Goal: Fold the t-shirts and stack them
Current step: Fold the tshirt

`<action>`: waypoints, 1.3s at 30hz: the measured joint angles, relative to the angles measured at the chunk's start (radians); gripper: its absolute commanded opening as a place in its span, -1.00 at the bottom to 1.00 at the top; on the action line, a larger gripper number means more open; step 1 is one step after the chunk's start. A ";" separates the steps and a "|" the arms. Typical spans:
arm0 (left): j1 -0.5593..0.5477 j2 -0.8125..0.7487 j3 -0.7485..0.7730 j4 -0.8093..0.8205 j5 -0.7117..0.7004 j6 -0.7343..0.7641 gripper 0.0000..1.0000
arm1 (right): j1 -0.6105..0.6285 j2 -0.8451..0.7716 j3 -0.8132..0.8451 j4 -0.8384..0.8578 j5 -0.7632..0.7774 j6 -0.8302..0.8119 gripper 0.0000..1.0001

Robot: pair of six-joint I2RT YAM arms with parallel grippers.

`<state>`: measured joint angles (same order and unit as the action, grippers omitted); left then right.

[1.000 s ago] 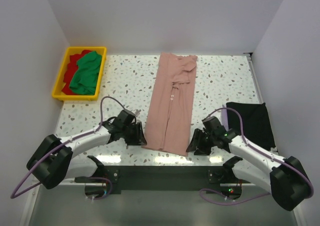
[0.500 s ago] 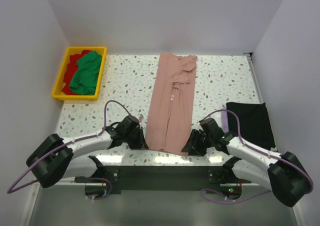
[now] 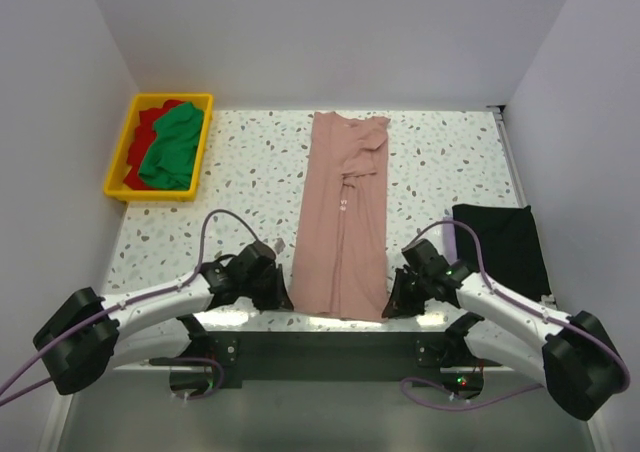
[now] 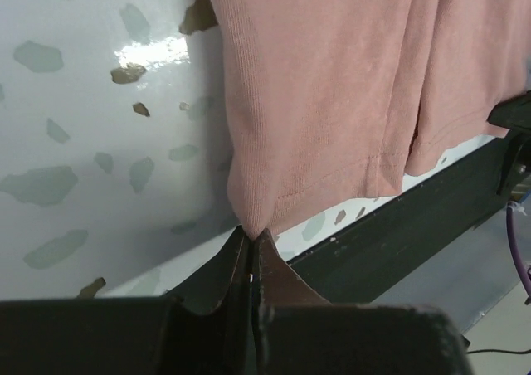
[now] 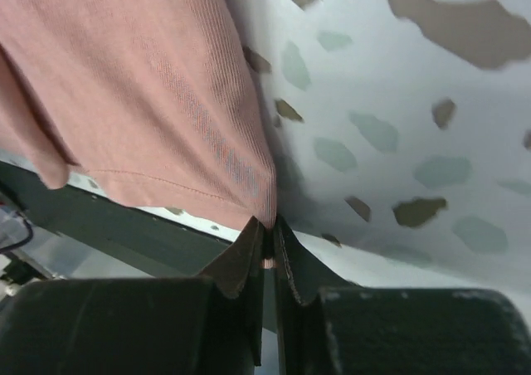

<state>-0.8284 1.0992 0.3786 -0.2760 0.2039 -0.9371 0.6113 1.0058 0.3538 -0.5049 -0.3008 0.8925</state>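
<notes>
Hem corners, both pinched: your left gripper [image 4: 251, 244] has its fingers closed tight on the near-left corner of the dusty-pink t-shirt [image 3: 342, 222], and your right gripper [image 5: 267, 230] does the same on the near-right corner. Shirt lies as a long narrow strip, sleeves folded in, running from far edge to near edge at mid-bench. Twin corner grip likely keeps the hem taut and square for carrying it toward the collar. Black t-shirt [image 3: 505, 247] lies flat by the right edge, probably the stack base. Green t-shirt [image 3: 172, 147] and red t-shirt [image 3: 150, 122] wait in the yellow bin [image 3: 118, 162] at the far-left corner.
</notes>
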 measured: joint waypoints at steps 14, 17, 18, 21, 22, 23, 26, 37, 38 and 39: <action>-0.011 0.049 0.147 -0.063 -0.010 0.014 -1.00 | 0.002 0.057 0.090 -0.074 0.018 -0.042 -0.82; -0.011 0.058 0.161 -0.063 -0.010 0.014 -1.00 | 0.002 0.057 0.108 -0.064 0.018 -0.040 -0.82; -0.011 0.064 0.167 -0.063 -0.010 0.015 -1.00 | 0.002 0.057 0.120 -0.063 0.019 -0.040 -0.82; -0.010 0.101 0.211 -0.067 -0.011 0.021 -1.00 | 0.002 0.060 0.178 -0.062 0.025 -0.041 -0.82; -0.008 0.108 0.220 -0.068 -0.011 0.023 -1.00 | 0.002 0.064 0.204 -0.061 0.033 -0.041 -0.82; -0.002 0.123 0.242 -0.070 -0.010 0.029 -1.00 | 0.002 0.071 0.230 -0.061 0.047 -0.042 -0.82; 0.033 0.172 0.321 -0.074 -0.009 0.043 -1.00 | 0.002 0.107 0.307 -0.056 0.096 -0.050 -0.82; 0.194 0.447 0.597 -0.031 -0.010 0.066 -1.00 | -0.179 0.384 0.466 0.063 0.177 -0.085 -0.91; 0.199 0.476 0.621 -0.027 -0.012 0.066 -1.00 | -0.198 0.401 0.478 0.069 0.177 -0.086 -0.91; 0.205 0.505 0.644 -0.026 -0.014 0.065 -1.00 | -0.214 0.435 0.504 0.076 0.177 -0.090 -0.91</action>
<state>-0.6235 1.6039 1.0229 -0.3016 0.1898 -0.8719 0.3969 1.4410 0.8581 -0.4286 -0.1238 0.8024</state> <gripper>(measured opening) 0.053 0.059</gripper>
